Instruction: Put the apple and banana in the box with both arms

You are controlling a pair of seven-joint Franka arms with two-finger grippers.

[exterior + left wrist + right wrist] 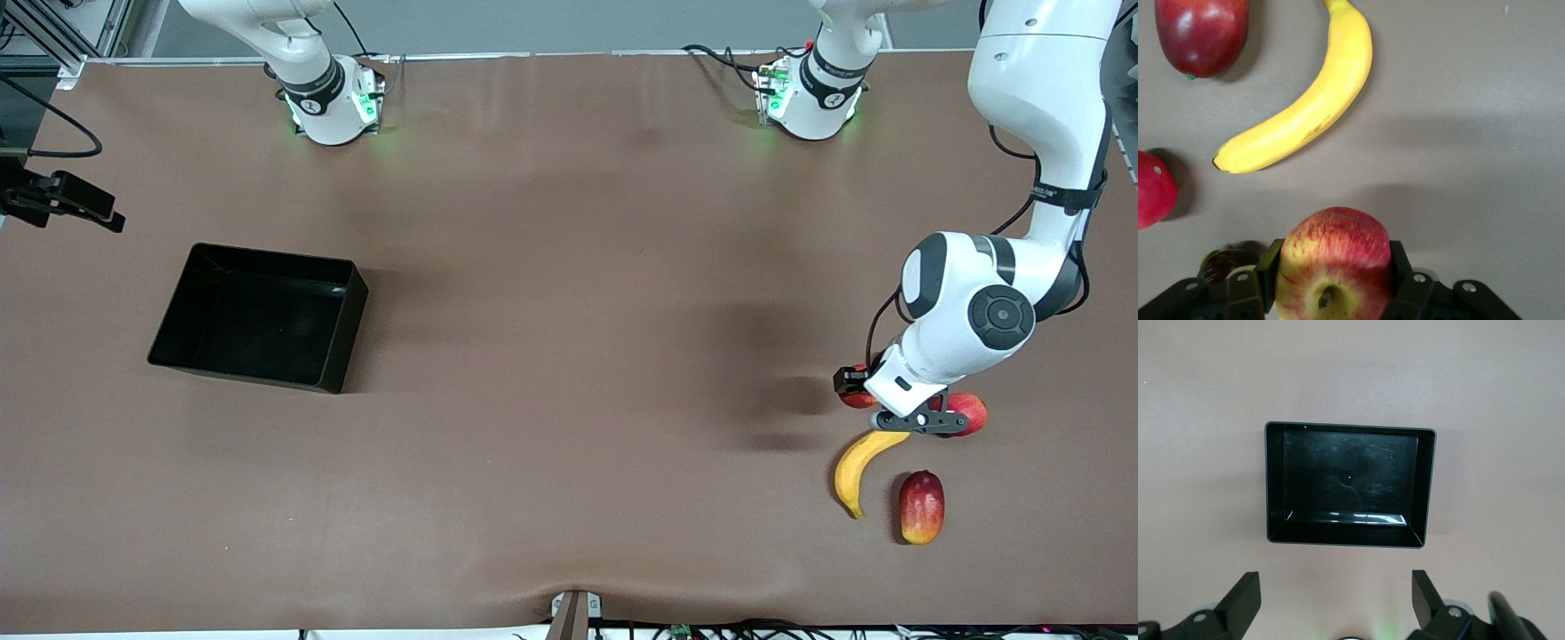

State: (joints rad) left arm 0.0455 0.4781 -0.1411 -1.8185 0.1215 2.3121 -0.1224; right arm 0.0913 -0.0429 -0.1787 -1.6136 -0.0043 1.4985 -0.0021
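Early in the task, by the look of it: box (258,316) empty at the right arm's end of the table, both fruits yet to go in

Left gripper (1333,293) clamped on the apple (1335,267), fingers pressed against its two sides, low over the fruit at the left arm's end; already lifted off the table

Banana (861,467) lying untouched on the table just beside, nearer the front camera, with a mango (921,507) next to it and a second red fruit (969,412) close by

Right gripper (1335,603) waiting over the box, fingers wide apart, holding nothing

Left to do: carry the apple across and drop it in, then fetch the banana
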